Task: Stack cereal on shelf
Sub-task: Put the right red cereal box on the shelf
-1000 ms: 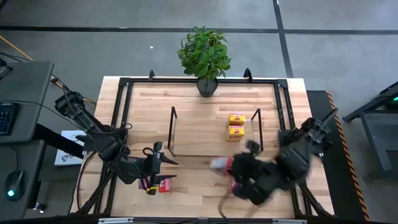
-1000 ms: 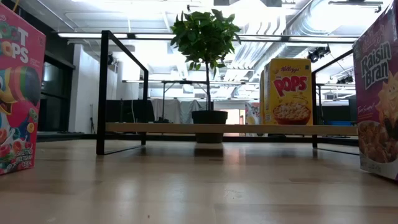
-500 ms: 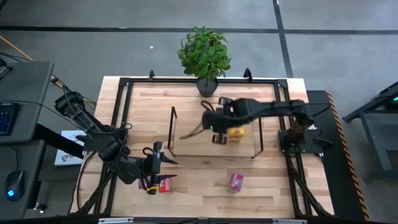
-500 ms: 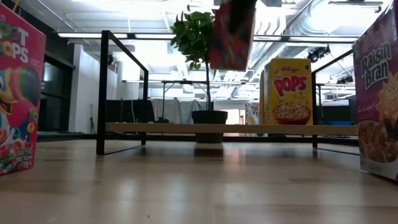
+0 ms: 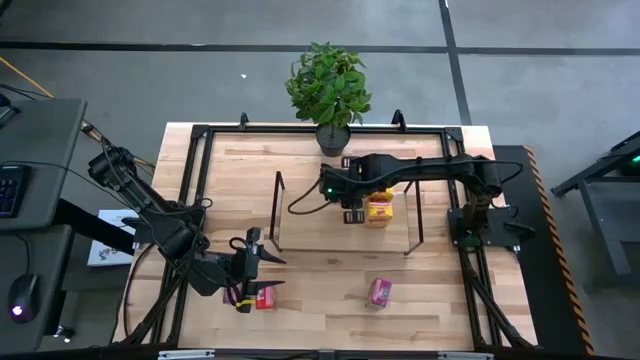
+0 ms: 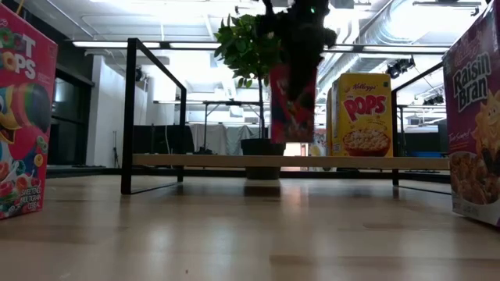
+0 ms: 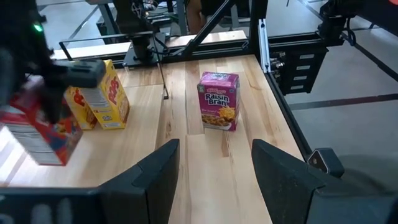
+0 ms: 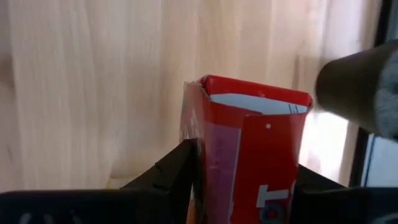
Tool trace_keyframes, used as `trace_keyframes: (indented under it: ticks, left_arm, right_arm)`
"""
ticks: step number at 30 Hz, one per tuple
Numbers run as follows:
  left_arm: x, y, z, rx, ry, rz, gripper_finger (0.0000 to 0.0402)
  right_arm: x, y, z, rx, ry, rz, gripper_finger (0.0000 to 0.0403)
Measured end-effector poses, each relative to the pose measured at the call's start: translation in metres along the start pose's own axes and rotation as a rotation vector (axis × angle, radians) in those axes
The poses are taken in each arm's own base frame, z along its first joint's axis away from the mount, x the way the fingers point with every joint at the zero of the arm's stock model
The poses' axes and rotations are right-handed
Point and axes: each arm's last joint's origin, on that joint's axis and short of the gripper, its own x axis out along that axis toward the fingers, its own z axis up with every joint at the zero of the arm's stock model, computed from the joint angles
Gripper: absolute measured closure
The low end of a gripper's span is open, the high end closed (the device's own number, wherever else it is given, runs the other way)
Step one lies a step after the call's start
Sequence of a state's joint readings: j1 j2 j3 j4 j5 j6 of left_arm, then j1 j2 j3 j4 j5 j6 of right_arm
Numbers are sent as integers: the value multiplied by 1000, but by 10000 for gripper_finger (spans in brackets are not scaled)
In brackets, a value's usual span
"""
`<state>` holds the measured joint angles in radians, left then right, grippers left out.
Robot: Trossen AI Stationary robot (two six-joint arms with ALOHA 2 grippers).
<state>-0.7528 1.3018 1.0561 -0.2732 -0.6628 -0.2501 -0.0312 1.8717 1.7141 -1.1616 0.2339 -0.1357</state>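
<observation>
Since cardboard's light but crushable, right gripper (image 5: 352, 200) clamps the red cereal box (image 8: 245, 149) by its sides over the shelf (image 5: 310, 238); left gripper (image 5: 250, 270) hangs released near the table's front edge

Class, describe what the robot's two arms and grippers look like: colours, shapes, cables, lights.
Both arms are dark, jointed tubes. The right arm shows a small green light near its wrist, with a black cable looping off. The left gripper has two slim, tapering black fingers.
</observation>
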Motion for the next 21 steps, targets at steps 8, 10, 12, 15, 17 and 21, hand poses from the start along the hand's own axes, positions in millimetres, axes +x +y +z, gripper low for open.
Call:
trace_keyframes:
  ticks: [8, 10, 12, 15, 17, 21]
  left_arm:
    - [0, 0, 0, 0, 0, 0, 209]
    - [0, 0, 0, 1, 0, 0, 209]
    - [0, 0, 0, 1, 0, 0, 209]
    - [0, 0, 0, 1, 0, 0, 209]
    - [0, 0, 0, 1, 0, 0, 209]
    - [0, 0, 0, 1, 0, 0, 209]
  right_arm:
    - [22, 5, -9, -11, 47, 9, 269]
    - [22, 5, -8, -5, 31, 10, 269]
    - [23, 5, -5, 0, 6, 7, 269]
    - [23, 5, -4, 2, -9, 4, 269]
    - [23, 4, -3, 3, -12, 2, 269]
    - [23, 4, -4, 7, -9, 0, 269]
